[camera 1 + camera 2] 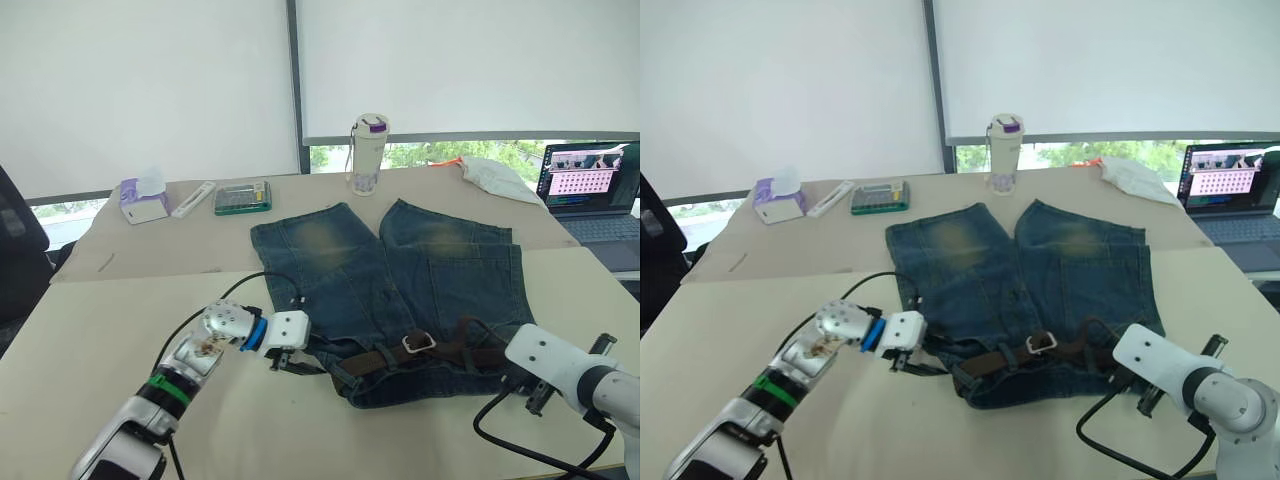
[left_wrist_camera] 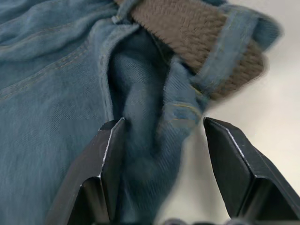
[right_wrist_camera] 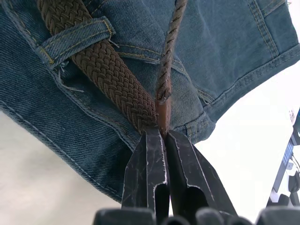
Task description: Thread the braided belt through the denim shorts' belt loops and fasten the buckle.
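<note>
the right gripper (image 3: 161, 133) sits at the near right corner of the bench (image 1: 90, 330), its jaws pressed together on the thin leather tip of the braided belt (image 3: 105, 65). the left gripper (image 2: 159, 140) rests at the near left end of the waistband, jaws standing apart with a fold of denim between them, not clamped.

the bench is beige and carries all the items. the denim shorts (image 1: 390, 280) lie flat across its middle, legs pointing away toward the window, waistband nearest the robot. the braided belt runs along the waistband; in the right wrist view it passes under one of the belt loops (image 3: 75, 40), and in the left wrist view another loop crosses the strap near the shorts' left corner. the buckle (image 1: 419, 343) lies on the waistband around mid-width, slightly right of centre.

far side of the bench: a laptop (image 1: 590, 190) at the right edge with its screen lit, a white cloth bundle (image 1: 495, 175), a bottle with a purple cap (image 1: 367, 153) upright, a tissue pack (image 1: 143, 200), and a green-edged case of small parts.
</note>
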Robot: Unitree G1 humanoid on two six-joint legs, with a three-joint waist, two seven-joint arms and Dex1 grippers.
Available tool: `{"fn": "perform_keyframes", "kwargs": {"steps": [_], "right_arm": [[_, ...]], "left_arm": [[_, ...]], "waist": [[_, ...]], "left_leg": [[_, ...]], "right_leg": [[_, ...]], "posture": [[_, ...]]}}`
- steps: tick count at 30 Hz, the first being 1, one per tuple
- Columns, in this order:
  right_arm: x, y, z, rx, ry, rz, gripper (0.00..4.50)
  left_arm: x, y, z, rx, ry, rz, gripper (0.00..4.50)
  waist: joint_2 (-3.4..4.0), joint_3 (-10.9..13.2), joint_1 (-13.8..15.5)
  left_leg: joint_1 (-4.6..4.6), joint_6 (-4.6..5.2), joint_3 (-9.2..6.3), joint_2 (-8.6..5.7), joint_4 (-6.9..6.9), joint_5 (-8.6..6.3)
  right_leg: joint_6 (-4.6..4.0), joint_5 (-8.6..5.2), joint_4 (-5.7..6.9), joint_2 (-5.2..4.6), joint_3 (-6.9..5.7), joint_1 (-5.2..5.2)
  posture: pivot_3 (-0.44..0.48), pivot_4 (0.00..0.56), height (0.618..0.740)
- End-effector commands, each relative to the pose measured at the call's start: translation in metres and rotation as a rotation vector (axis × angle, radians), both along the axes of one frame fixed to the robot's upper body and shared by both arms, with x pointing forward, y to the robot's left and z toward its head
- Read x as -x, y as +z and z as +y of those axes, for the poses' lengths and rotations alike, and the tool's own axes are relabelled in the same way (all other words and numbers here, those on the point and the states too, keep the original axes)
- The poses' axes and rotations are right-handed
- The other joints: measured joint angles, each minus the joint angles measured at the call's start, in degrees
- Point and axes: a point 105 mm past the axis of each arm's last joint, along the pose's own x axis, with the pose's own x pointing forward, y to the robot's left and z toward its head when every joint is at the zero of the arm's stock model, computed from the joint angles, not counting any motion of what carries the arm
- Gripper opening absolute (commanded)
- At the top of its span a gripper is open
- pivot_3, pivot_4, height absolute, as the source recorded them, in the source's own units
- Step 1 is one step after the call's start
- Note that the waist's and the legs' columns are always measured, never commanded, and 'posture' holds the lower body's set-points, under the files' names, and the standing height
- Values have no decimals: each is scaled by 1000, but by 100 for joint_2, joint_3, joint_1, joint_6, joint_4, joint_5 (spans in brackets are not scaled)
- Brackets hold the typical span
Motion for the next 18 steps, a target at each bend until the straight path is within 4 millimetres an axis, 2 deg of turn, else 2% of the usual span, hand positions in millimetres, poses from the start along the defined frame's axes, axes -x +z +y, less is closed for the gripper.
{"fn": "perform_keyframes", "kwargs": {"steps": [1, 5, 7, 9, 11, 14, 18], "right_arm": [[-1, 5, 7, -13, 20, -27, 0], [-3, 6, 14, -36, 36, -36, 0], [-5, 8, 19, -59, 44, -46, 0], [-6, 10, 23, -81, 51, -57, 0], [-4, 9, 23, -82, 46, -52, 0], [3, 2, 9, -40, -2, -13, 0], [14, -5, -12, 16, -72, 27, 0]], "left_arm": [[1, -1, 1, -45, -79, -53, 2012], [-7, -4, 15, -78, -74, -77, 600], [-17, 0, 34, -113, -47, -101, 34], [-26, 6, 54, -151, -21, -129, 34], [-30, 10, 63, -165, -12, -143, 34], [-31, 10, 77, -192, 5, -146, 34], [-31, 9, 79, -186, 23, -146, 34]], "waist": [[0, 0, -14], [0, 0, -11], [-3, 1, -16], [-3, 1, -55], [-2, 0, -118], [1, -1, -141], [-2, -1, -119]], "left_leg": [[0, 0, 0, 1, 0, 0], [2, -1, 0, 2, 0, 1], [4, -1, 0, 2, 0, 1], [4, -3, 0, 2, 0, 2], [6, -6, 0, 7, -1, 4], [6, -4, -2, 6, -2, 2], [2, 1, -2, -3, 3, 0]], "right_leg": [[0, 0, 0, 1, 0, 0], [0, 0, 2, 3, 0, 0], [0, 0, 3, 4, -1, 1], [0, 0, 4, 8, -2, 0], [0, 0, 6, 14, -2, -2], [1, -1, 6, 12, -4, -2], [3, -1, 5, 4, -8, -1]], "posture": [[0, 150, 740], [0, 150, 740], [0, 150, 740], [0, 150, 740], [0, 150, 740], [0, 150, 740], [0, 150, 740]]}}
